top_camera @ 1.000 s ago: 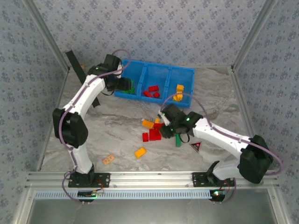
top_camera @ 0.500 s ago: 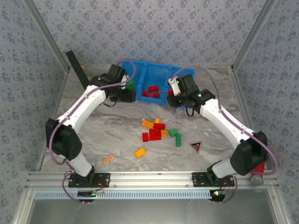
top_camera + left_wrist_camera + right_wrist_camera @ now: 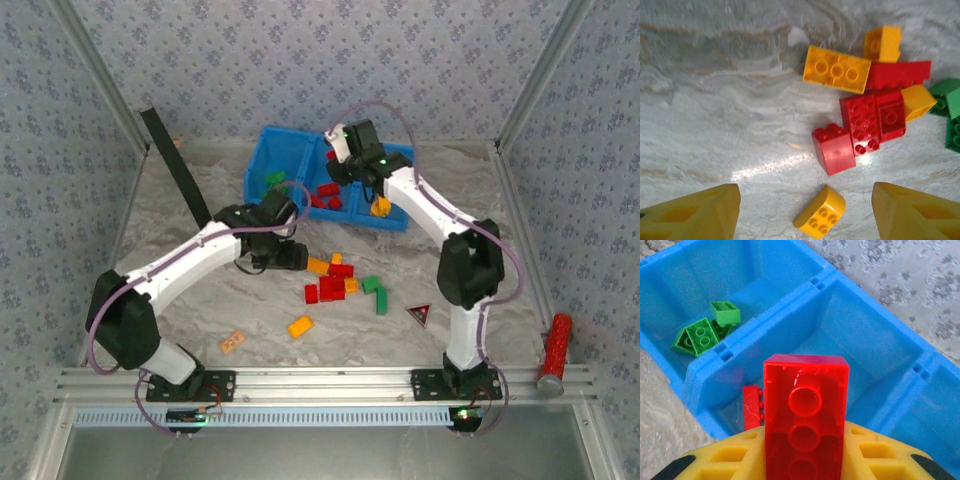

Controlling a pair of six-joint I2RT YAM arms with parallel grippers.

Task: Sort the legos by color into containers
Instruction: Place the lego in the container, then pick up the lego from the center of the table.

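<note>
We see right gripper (image 3: 805,452) clamped on red brick (image 3: 806,410), above middle compartment (image 3: 860,347) of blue bin (image 3: 722,356), far side of table (image 3: 460,200). Left gripper (image 3: 805,212) jaws apart, over loose legos (image 3: 867,117) at table centre.

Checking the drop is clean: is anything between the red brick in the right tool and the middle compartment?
Nothing visible. The right tool holds the red brick over the open middle compartment; a second red brick lies inside, off to one side.
</note>
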